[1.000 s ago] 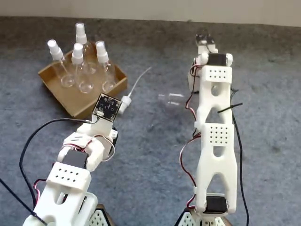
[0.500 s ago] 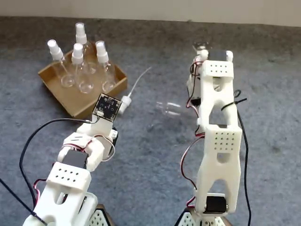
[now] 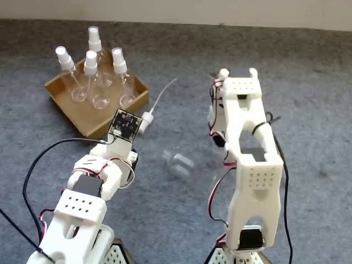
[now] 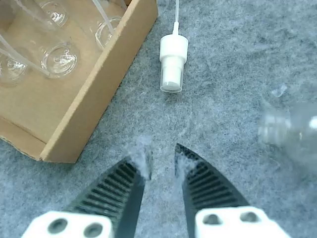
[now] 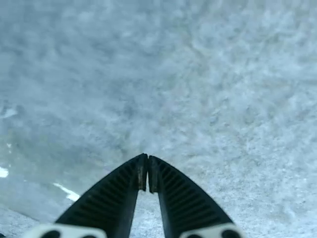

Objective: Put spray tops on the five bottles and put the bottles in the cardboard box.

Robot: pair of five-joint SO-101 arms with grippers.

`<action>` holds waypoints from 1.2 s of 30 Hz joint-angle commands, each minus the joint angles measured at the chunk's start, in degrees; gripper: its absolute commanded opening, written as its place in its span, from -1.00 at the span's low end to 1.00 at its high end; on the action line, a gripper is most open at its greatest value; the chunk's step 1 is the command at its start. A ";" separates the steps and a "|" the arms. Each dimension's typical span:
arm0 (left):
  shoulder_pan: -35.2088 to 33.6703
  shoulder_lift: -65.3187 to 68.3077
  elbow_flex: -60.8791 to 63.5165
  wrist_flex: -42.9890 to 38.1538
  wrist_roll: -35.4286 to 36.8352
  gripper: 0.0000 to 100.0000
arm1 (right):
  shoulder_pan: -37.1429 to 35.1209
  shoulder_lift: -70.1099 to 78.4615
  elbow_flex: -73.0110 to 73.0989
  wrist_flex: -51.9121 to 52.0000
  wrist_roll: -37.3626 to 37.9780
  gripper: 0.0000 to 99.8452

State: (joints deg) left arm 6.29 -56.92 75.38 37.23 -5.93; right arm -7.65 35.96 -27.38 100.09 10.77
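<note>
High view: a cardboard box [image 3: 77, 113] sits at the far left of the grey table [image 3: 308, 137], and four bottles [image 3: 100, 82] stand upright inside it, each with a white spray top fitted. Near the box's right corner, the left arm [image 3: 93, 187] extends from the near edge, its wrist camera board facing up. Just beyond that wrist lies a loose spray top [image 3: 147, 119] on its side, its thin tube pointing away towards the far side. The fifth bottle [image 3: 179, 163], clear and uncapped, lies on its side between the two arms, apart from the spray top. The right arm [image 3: 250, 165] stretches along the right of the table.

Left wrist view: the left end effector [image 4: 162, 159] hangs over the table with its fingers slightly spread and nothing between them. The box wall [image 4: 104, 89], the spray top [image 4: 173, 64] and the blurred bottle [image 4: 292, 130] lie ahead of it.

Right wrist view: the right end effector [image 5: 147, 173] has its fingers pressed together at the tips over bare table.
</note>
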 commanded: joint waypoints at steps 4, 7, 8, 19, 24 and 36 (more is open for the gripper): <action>0.22 -1.45 -0.13 -1.23 0.18 -0.94 | -3.21 -10.24 2.86 1.19 0.26 -0.99; 0.22 -1.45 -0.13 -1.05 0.18 -0.94 | -2.95 -12.79 2.86 1.19 0.44 -0.99; 0.13 -1.45 -0.13 -1.05 0.18 -0.94 | -2.86 -13.67 2.77 1.19 0.44 -0.99; 0.13 -1.45 -0.66 -0.88 -1.32 -0.94 | -2.86 -30.02 3.82 1.19 0.18 -0.99; 0.13 -1.36 -1.63 -0.70 -2.90 -0.94 | -2.86 -45.14 10.86 1.19 0.18 -0.99; 0.66 -1.45 -13.32 17.05 -2.90 -0.94 | -2.86 -77.85 38.20 -2.42 0.18 -0.99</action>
State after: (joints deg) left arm 6.37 -56.92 68.53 49.80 -8.13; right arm -10.37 -34.64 5.49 100.09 10.77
